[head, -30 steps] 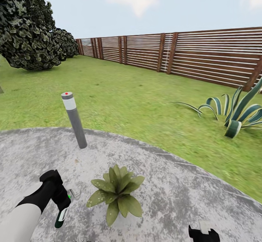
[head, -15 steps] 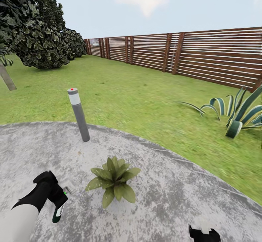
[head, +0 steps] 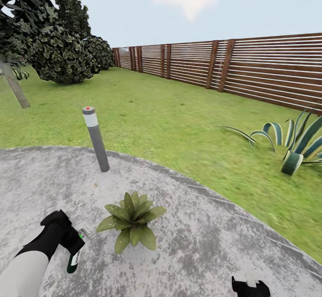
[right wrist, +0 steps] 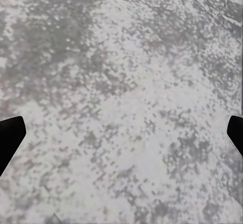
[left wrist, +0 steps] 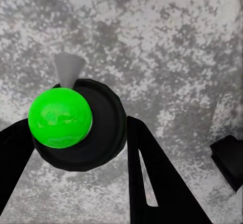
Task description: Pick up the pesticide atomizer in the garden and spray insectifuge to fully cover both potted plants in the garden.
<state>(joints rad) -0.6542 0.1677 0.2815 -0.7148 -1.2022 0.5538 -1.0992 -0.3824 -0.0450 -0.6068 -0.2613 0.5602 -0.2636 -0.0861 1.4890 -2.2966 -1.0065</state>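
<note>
Head view, near to far: left gripper (head: 74, 248) low at the left edge, clamped on the pesticide atomizer (head: 74, 257), dark body hanging down, pale label on it too small to read, green dot at the top, grey nozzle pointing toward the potted plant (head: 129, 221). Right gripper (head: 250, 286) barely in view at the bottom edge; fingertips at opposite edges of the right wrist view, spread wide over bare stone patio (right wrist: 126, 107). Left wrist view: atomizer's green cap (left wrist: 59, 117) seen end-on between the black fingers (left wrist: 157, 178), grey nozzle tip (left wrist: 67, 67) beyond. Plant just beside the atomizer, on the patio. Farther: grey bollard lamp (head: 95, 139) with red dot, near the patio's edge. Then lawn (head: 170, 122), striped agave (head: 295, 147) at right, dark trees (head: 53, 42) at left, slatted wooden fence (head: 250, 73) at the back. No readable writing anywhere.
</note>
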